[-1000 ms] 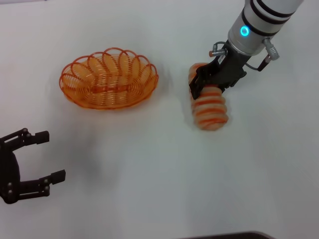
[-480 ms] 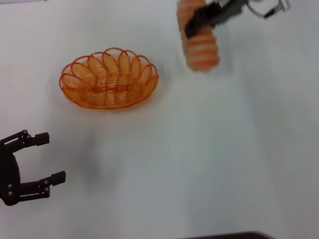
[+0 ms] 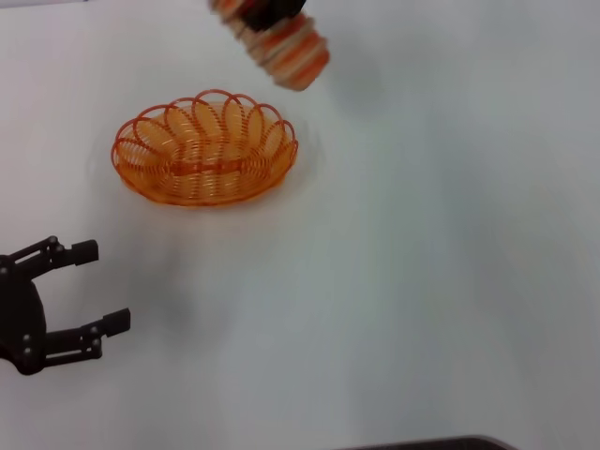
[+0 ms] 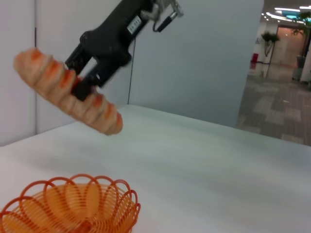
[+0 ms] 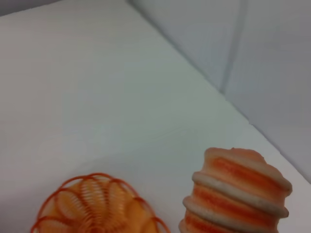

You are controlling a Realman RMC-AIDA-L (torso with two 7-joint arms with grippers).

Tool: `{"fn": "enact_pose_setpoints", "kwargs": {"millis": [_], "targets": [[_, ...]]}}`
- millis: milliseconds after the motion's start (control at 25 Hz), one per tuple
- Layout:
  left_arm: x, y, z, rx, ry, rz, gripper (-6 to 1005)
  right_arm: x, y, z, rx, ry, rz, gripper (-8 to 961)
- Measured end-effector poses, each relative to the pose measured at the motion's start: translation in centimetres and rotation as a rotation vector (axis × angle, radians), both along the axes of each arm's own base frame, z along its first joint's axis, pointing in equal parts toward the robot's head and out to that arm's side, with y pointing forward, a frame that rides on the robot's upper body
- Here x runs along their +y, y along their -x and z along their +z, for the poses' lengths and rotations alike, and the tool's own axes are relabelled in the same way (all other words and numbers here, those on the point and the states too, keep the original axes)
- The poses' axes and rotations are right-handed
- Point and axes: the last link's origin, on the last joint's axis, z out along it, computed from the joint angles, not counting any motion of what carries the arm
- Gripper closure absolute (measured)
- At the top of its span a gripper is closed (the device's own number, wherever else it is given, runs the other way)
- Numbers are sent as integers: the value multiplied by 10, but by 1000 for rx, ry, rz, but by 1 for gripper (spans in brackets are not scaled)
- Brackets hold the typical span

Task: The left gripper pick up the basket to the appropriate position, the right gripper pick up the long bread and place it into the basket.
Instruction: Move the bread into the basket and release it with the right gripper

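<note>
Right end effector [image 4: 87,73] clamping long bread [image 4: 68,91] midway, carrying it aloft near counter's [image 3: 422,281] far edge; centring over basket [image 3: 204,147] before lowering advisable. Left end effector [image 3: 92,286], fingers apart, idling near left edge.

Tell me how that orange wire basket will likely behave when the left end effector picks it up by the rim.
The basket looks like thin open wirework, so it is probably light for its size. Gripped at one scalloped edge, it may tilt or swing, since it is wide and shallow. The looped rim may flex slightly. The left end effector is open, apart from it.
</note>
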Motion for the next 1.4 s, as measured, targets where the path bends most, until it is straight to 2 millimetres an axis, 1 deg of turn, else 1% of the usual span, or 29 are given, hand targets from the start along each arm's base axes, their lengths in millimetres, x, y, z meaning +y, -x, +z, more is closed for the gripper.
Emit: {"fn": "enact_pose_setpoints", "kwargs": {"millis": [120, 200, 360, 480, 720, 960, 1120, 1360, 1400], "targets": [[1, -1, -1, -21, -7, 9, 107, -12, 11, -17, -65, 73, 142, 451], [2, -2, -1, -30, -9, 13, 107, -19, 15, -28, -106, 108, 202, 468], [5, -2, -5, -55, -18, 38, 107, -27, 19, -42, -153, 142, 286, 509], [7, -2, -6, -66, -20, 47, 108, -32, 19, -49, -161, 176, 355, 538], [8, -3, -5, -89, -35, 57, 108, -38, 13, -55, -171, 219, 428, 591], [9, -4, -4, -97, -42, 60, 108, -40, 9, -56, -182, 229, 420, 633], [9, -4, -4, -105, -46, 61, 107, -38, 7, -57, -179, 209, 421, 658], [10, -5, -5, -109, -46, 61, 107, -35, 5, -58, -170, 177, 449, 600], [10, -5, -4, -110, -47, 62, 107, -35, 5, -59, -169, 175, 451, 549]]}}
